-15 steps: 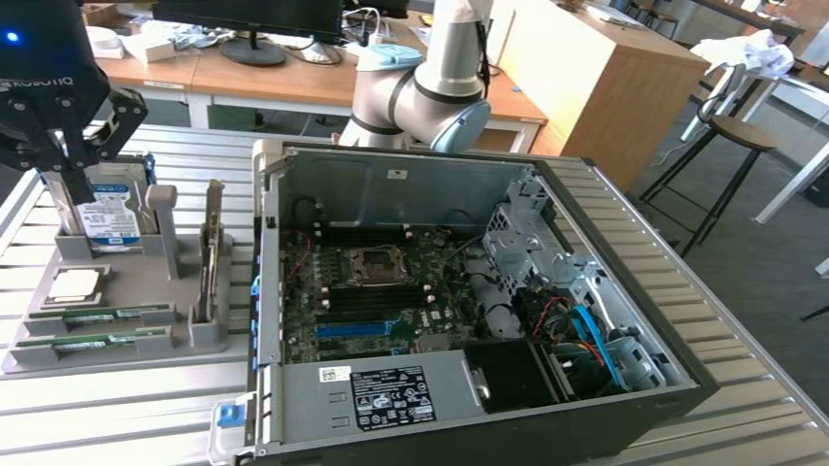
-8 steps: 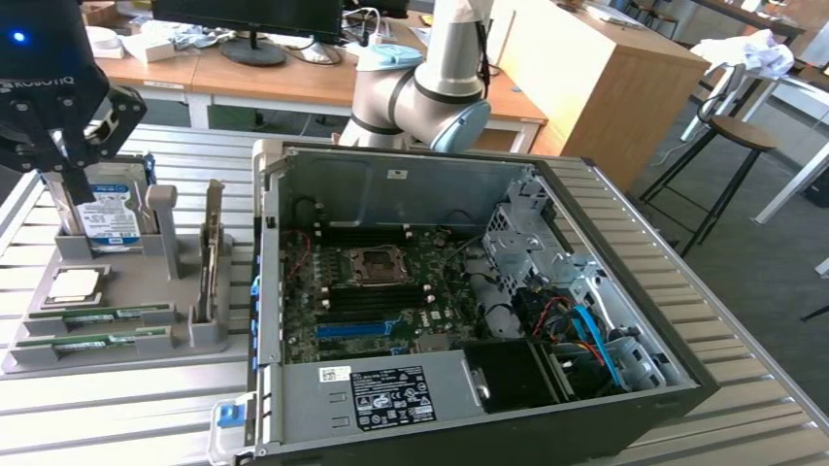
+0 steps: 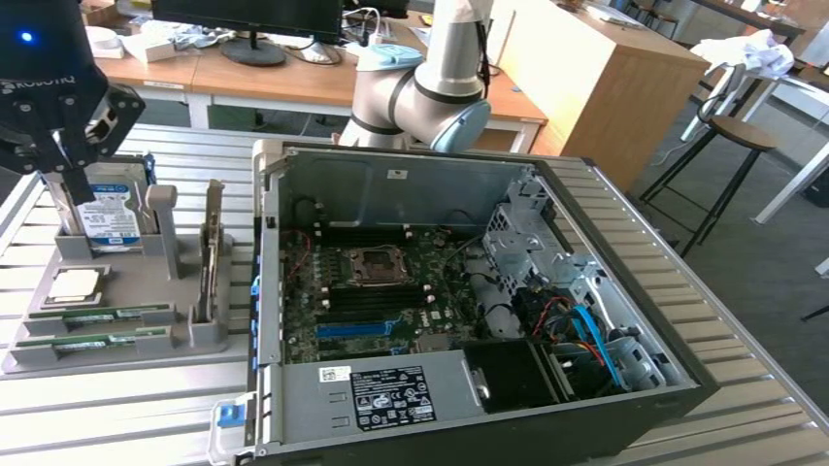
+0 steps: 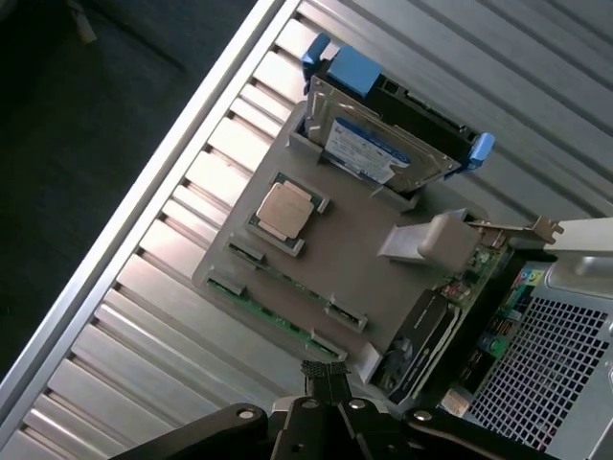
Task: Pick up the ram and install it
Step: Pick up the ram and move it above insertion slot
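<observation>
You are looking at the ram [image 3: 101, 315] standing on edge in a slot of the grey holder [image 3: 194, 338], with a second green stick [image 3: 91, 342] standing just beside it. A square silver processor [image 3: 76, 283] is sitting near the sticks, and a blue-labelled hard drive [image 3: 107, 221] is standing on edge at the holder's far end. An upright card [image 3: 212, 254] is standing between the sticks and the open computer case [image 3: 388, 180], which is sitting just beside the holder on the exterior view's right.

Your gripper [image 3: 68, 167] is hanging above the ram end of the holder. Its jaws are together with nothing between them, and they are apart from the ram.

Everything is resting on a slatted metal table [image 3: 130, 427]. Bare slats are running past the holder's near side. In the wrist view the table's edge [image 4: 144, 216] is running close along the holder, with dark floor [image 4: 86, 125] beyond it. The case wall and the upright card are closing in the side toward the case, while the space above the sticks is lying open.

Behind the table, the arm [image 3: 434, 97] is rising in front of wooden desks [image 3: 259, 83], and a stool [image 3: 741, 131] is standing on the exterior view's right.
</observation>
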### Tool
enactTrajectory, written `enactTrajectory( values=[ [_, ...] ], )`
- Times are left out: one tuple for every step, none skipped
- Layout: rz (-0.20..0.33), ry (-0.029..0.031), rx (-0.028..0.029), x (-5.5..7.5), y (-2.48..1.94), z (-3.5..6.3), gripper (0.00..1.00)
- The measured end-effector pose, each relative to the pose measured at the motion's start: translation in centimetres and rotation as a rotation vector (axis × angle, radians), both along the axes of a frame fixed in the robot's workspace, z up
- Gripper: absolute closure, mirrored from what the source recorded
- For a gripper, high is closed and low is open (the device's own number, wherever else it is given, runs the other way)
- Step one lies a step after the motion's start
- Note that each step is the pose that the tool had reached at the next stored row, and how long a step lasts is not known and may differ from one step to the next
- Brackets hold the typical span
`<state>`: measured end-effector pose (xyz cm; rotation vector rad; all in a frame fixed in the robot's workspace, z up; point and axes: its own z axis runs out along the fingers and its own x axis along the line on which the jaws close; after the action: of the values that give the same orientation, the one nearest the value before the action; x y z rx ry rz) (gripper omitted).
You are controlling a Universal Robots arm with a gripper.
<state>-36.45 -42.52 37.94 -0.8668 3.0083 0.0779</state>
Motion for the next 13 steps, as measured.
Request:
enactTrajectory(
  values=[
    [0.012, 0.0000, 0.0000, 0.00, 0.00, 0.00, 0.90],
    [0.024, 0.0000, 0.0000, 0.00, 0.00, 0.00, 0.90],
    [0.036, 0.0000, 0.0000, 0.00, 0.00, 0.00, 0.90],
    [0.048, 0.0000, 0.0000, 0.00, 0.00, 0.00, 0.90],
    [0.060, 0.0000, 0.0000, 0.00, 0.00, -0.01, 0.90],
    [0.073, 0.0000, 0.0000, 0.00, 0.00, -0.01, 0.90],
    [0.085, 0.0000, 0.0000, 0.00, 0.00, -0.01, 0.90],
    [0.096, 0.0000, 0.0000, 0.00, 0.00, -0.01, 0.90],
    [0.109, 0.0000, 0.0000, 0.00, 0.00, -0.01, 0.90],
    [0.121, 0.0001, 0.0000, 0.00, 0.00, -0.01, 0.90],
    [0.132, 0.0000, 0.0000, 0.00, 0.00, -0.02, 0.90],
    [0.144, 0.0000, 0.0000, 0.00, 0.00, -0.02, 0.90],
    [0.156, 0.0000, 0.0000, 0.00, 0.00, -0.02, 0.90]
  ],
)
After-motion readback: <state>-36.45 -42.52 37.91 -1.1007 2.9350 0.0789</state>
